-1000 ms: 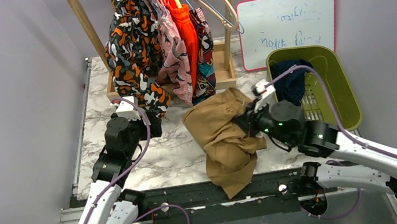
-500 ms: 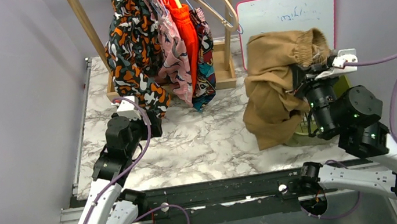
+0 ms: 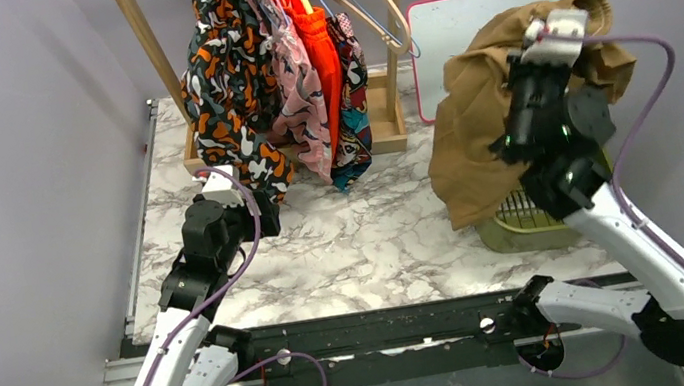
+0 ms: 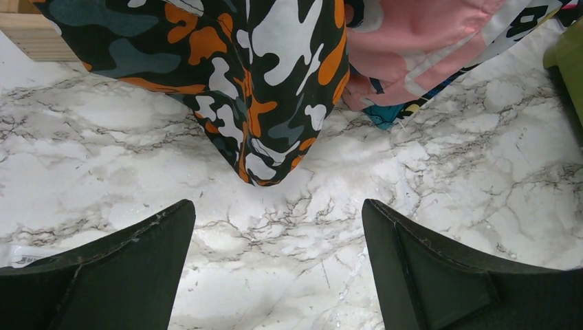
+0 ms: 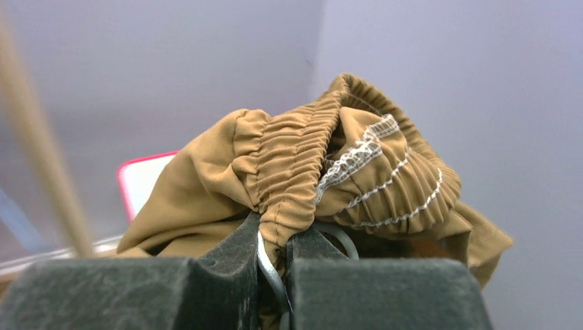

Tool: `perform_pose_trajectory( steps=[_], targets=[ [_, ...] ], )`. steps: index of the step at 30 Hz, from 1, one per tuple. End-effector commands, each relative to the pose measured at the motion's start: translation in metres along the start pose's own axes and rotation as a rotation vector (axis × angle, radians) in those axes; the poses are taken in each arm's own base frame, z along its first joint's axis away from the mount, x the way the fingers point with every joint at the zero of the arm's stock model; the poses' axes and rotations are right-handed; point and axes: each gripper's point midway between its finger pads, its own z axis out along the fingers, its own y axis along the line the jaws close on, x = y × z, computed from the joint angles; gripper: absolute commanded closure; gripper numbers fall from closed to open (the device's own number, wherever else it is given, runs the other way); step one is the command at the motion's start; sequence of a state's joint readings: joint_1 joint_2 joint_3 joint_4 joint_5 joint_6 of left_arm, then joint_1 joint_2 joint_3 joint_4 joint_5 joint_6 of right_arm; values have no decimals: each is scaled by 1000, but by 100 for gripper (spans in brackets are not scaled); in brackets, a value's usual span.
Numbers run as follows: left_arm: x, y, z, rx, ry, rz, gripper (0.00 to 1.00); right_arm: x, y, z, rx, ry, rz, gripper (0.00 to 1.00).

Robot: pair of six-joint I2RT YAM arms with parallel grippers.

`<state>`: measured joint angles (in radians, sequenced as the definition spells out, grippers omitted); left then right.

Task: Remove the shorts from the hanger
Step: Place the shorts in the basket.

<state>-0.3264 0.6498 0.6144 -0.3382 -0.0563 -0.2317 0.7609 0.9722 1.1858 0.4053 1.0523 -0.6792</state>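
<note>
Right gripper (image 5: 275, 242) is pinching the elastic waistband of the tan shorts (image 5: 295, 151), jaws clamped tight on the fabric. A thin grey loop (image 5: 267, 265) is showing between its fingers, too cramped to identify. From above, the tan shorts are hanging in the air at 2 o'clock over the table (image 3: 365, 240), draping across the green basket (image 3: 525, 228) and hiding most of it and part of the whiteboard (image 3: 460, 20). Left gripper (image 4: 278, 227) is hovering over the marble with jaws wide apart, gripping nothing, just short of the blotch-print shorts (image 4: 261, 89). Those are hanging on the rack (image 3: 148, 49) at 12 o'clock beside the pink-print shorts (image 3: 299, 98) and the orange shorts (image 3: 322, 44), their tops cut off by the frame edge.
</note>
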Motion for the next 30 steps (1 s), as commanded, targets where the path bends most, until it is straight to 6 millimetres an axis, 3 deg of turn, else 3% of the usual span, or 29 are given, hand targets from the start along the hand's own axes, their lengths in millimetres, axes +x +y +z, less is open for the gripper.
perform_pose_trajectory(
  steps=[1, 4, 7, 10, 14, 19, 22, 30],
  targets=[
    [-5, -5, 1, 28, -23, -5, 6, 52, -2, 45, -14, 182, 27, 99],
    [-3, -5, 1, 29, -18, -5, 6, 97, -8, 68, -28, 333, 85, 99],
    [-2, -6, 2, 35, -9, -4, 6, 121, -36, 88, 36, 410, 96, 99],
    [-1, -7, 3, 43, -5, -2, 6, 108, -55, 95, 90, 374, 102, 99],
    [-1, -8, 3, 49, 0, -1, 6, 75, -58, 106, 77, 315, 119, 99],
    [0, -9, 3, 54, 1, -1, 6, 52, -78, 118, 158, 286, 35, 99],
    [0, -9, 4, 54, 1, 0, 6, 53, -84, 114, 181, 268, 11, 99],
    [-2, -4, 3, 25, -21, 3, 5, 80, -95, 112, 248, 308, -89, 99]
  ],
)
